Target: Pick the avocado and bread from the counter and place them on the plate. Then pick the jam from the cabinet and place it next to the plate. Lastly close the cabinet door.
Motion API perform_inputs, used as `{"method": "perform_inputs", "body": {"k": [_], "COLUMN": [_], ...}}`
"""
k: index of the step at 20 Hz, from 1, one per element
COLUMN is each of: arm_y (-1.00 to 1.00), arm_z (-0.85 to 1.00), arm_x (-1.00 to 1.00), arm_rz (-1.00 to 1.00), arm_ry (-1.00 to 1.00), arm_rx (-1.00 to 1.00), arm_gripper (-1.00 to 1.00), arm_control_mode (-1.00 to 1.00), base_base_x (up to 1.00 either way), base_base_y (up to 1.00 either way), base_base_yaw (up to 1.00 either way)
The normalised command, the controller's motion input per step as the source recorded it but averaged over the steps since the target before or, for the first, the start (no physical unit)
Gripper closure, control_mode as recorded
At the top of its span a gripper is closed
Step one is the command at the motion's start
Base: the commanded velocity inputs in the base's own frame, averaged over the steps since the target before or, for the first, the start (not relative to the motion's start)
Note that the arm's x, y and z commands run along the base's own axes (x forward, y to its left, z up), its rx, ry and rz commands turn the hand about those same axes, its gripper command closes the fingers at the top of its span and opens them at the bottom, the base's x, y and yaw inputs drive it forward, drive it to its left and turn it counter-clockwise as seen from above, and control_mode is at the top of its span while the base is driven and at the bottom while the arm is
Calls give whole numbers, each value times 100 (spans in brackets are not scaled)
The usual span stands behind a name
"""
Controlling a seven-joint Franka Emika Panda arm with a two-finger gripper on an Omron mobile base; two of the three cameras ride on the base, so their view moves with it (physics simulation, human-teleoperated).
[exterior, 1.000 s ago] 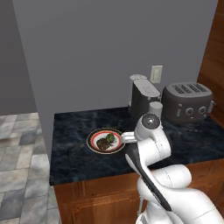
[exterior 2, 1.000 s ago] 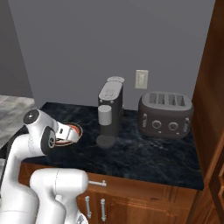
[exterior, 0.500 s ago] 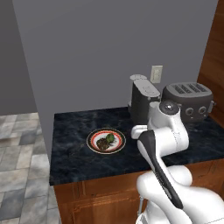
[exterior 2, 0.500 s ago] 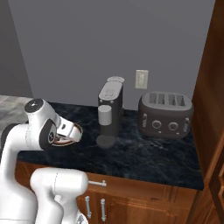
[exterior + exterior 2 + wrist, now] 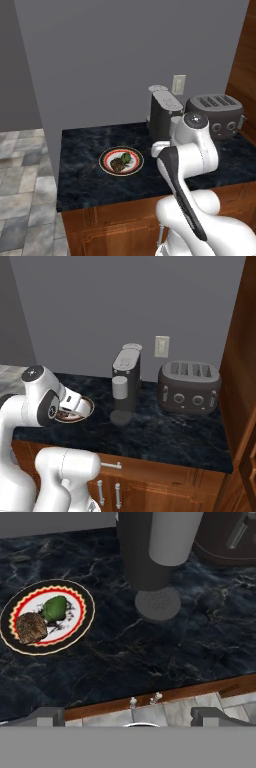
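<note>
The plate (image 5: 121, 161) lies on the black counter (image 5: 90, 180), left of the coffee machine. On it rest the green avocado (image 5: 55, 608) and the brown bread (image 5: 31, 628), side by side and touching. In the hand view the plate (image 5: 75, 634) is at the upper left and my gripper (image 5: 132, 718) hangs open and empty above the counter's front edge, well clear of the plate. In the right base view my hand covers part of the plate (image 5: 88, 405). The cabinet (image 5: 246, 351) is the reddish-brown wood at the right edge. The jam is out of view.
A grey coffee machine (image 5: 162, 114) and a dark toaster (image 5: 216, 114) stand at the back of the counter, right of the plate. A wall socket (image 5: 161, 346) sits above them. Wooden base cabinets with metal handles (image 5: 111, 465) run under the counter. Tiled floor (image 5: 22, 165) lies to the left.
My arm has lifted and swung to the right, away from over the plate, which now shows whole in the left base view. The gripper has stayed open.
</note>
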Motion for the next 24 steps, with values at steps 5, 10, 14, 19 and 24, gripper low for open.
{"method": "perform_inputs", "body": {"k": [5,10,14,19,24], "arm_y": [0,0,0,0,0], "arm_z": [-15,0,0,0,0], "arm_x": [-9,0,0,0,0], "arm_rz": [0,0,0,0,0], "arm_ry": [0,0,0,0,0], "arm_rx": [0,0,0,0,0], "arm_gripper": [-100,-100,-100,-100,-100], "arm_control_mode": [-100,100,100,100,100], "base_base_x": [0,-28,-49,-54,-58], "base_base_y": [0,0,-2,-8,-16], "base_base_yaw": [0,0,0,0,0]}}
